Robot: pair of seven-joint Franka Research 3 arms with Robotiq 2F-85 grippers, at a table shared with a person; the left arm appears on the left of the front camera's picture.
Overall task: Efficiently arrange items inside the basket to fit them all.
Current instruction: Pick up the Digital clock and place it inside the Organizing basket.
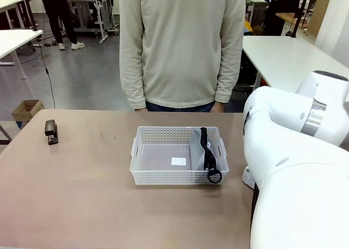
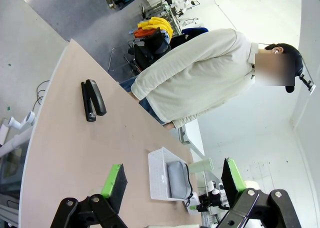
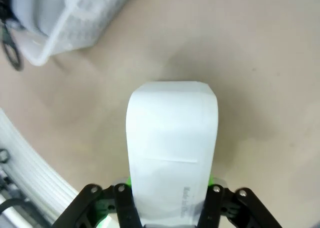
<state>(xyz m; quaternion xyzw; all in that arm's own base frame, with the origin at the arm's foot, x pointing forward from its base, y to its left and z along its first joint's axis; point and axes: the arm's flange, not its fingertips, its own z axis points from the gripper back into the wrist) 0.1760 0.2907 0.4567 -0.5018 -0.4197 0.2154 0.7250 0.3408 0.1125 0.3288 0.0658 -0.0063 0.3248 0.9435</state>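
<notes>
While the right jaws pinch the box [image 3: 171, 148] by its two long sides, just outside a corner of the basket [image 3: 65, 23], the step in hand looks like picking up the box to pack it. Whether the box rests on the table [image 3: 260, 63] or has just cleared it, I cannot tell. The left jaws hang spread wide and empty, well above the table on the robot's left.

Only the pouch [image 1: 197, 150] lies in the basket. It runs along the right end wall, zipper strap on top, with the strap's ring hanging over the near rim. The rest of the floor is bare apart from a small white label. The stapler [image 1: 51, 132] lies on the table far to the left, well apart from the basket. The cup [image 2: 201, 165] stands to the right of the basket, apparently outside it.

The next move probably calls for a lift high enough to clear the rim and a short carry over the bare floor. The box would best go down flat and snug beside the pouch or against an end wall, so one unbroken space is left for the stapler and cup. The strap ring at the near corner could snag if the box passes low there.
</notes>
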